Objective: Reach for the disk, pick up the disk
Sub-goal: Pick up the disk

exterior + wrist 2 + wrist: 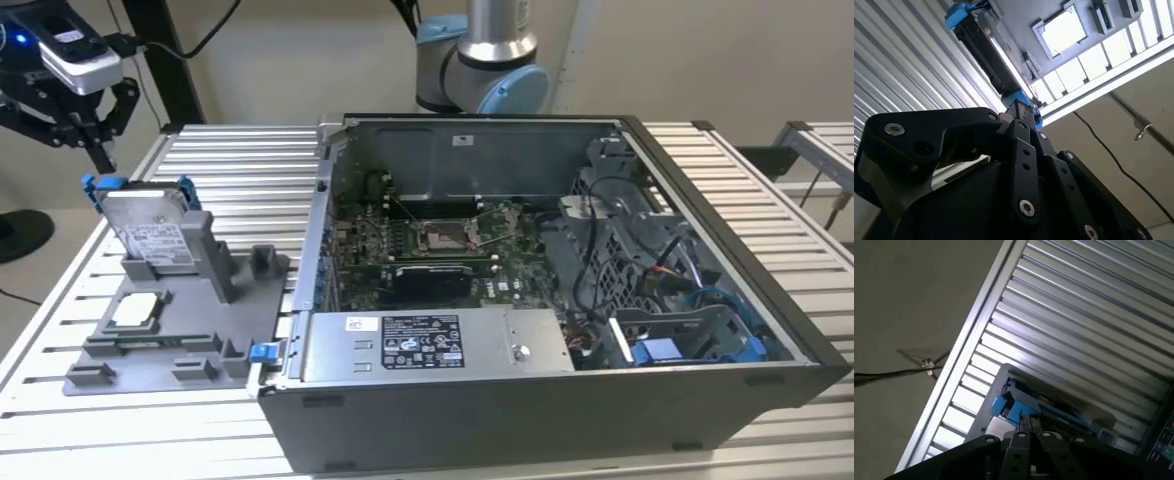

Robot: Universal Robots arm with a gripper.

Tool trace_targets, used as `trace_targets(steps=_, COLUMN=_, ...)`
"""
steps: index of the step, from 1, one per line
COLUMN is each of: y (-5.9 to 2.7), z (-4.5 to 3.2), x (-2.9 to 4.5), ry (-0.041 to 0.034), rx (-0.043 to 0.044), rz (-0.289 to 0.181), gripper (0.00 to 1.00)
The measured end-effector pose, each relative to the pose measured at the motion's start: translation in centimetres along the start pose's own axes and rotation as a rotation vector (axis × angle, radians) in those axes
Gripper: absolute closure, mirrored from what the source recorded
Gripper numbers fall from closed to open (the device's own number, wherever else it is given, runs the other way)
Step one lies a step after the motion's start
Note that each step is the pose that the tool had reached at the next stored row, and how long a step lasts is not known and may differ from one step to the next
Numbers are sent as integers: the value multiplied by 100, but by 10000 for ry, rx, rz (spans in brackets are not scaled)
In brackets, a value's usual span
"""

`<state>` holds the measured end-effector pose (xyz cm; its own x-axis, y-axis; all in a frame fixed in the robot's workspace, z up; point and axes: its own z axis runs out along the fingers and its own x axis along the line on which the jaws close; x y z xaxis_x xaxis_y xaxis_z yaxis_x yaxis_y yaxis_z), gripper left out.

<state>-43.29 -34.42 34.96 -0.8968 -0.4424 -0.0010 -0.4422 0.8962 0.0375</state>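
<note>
One disk [147, 228] in the exterior view, standing on edge in a grey holder [174, 335] near the exterior view's left. Propped against the holder's upright block, probably so that the upper edge is free for a grasp from above. Silver-grey metal body, white printed label on the face, blue rails [94, 190] along the sides, showing as small blue ends at the upper corners. Just above one of these corners, the gripper [102, 158], pointing down, close but not yet touching. Fingers drawn together to one narrow tip, nothing between them. Beside the holder, an open computer case [534, 250] on the slatted desk [227, 150]. On the holder's flat part, a small square chip [138, 310].

In the second wrist view, fingers [1018, 122] closed against each other and aimed at the disk [986, 45], seen edge-on with a dark side and a blue rail end. Near, but apart.

In the first wrist view, the same aim: disk [1049, 407] just past the tip, blue rail end nearest, desk slats behind.
</note>
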Motion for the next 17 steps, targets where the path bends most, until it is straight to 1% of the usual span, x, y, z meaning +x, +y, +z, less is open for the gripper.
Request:
trace_targets(steps=6, y=-1, z=0, x=0, ry=42, rx=1, rz=-1094, gripper=100)
trace_targets(steps=10, y=0, z=0, x=0, ry=47, rx=13, rz=-1819, gripper=100)
trace_targets(steps=17, y=0, z=0, x=0, ry=91, rx=14, rz=-3038, gripper=100)
